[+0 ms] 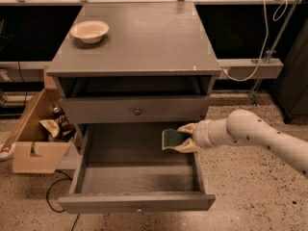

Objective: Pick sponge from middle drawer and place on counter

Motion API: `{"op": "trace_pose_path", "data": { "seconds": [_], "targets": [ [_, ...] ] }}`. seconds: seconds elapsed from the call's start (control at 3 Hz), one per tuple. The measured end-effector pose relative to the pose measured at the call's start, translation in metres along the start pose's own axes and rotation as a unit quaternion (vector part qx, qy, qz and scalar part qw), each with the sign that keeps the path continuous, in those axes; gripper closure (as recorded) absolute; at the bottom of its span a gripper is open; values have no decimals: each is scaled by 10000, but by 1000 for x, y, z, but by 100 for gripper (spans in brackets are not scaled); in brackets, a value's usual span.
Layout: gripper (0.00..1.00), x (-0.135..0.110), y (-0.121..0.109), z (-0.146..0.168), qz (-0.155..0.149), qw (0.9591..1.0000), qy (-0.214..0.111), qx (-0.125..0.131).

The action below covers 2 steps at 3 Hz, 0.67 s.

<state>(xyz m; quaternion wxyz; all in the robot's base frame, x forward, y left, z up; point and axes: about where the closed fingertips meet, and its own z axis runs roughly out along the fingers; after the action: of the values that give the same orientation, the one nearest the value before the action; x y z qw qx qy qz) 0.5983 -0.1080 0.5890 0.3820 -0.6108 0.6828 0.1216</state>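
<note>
Sponge (172, 138), dark green face showing, pinched in gripper (182, 138) above open middle drawer (139, 179).

My gripper (178, 138) comes in from the right, across the right wall of the pulled-out middle drawer (96, 203), and sits over its back right part. The sponge (171, 137) is pinched between my two fingers, above the drawer floor. Directly above the open drawer is another drawer front (96, 110), pushed in, and above that lies the counter (144, 47), topping the cabinet. A bowl (89, 31) stands on the counter near its back left corner. On the floor to the cabinet's left, just beside it, stands an open cardboard box (33, 153) with things inside.
</note>
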Motion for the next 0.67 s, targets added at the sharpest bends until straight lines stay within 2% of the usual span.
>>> {"op": "trace_pose_path", "data": {
  "seconds": [0.33, 0.67],
  "targets": [
    [100, -52, -13, -63, -478, 9970, -203, 571],
    [100, -118, -32, -117, -1097, 9883, -193, 1039]
  ]
}}
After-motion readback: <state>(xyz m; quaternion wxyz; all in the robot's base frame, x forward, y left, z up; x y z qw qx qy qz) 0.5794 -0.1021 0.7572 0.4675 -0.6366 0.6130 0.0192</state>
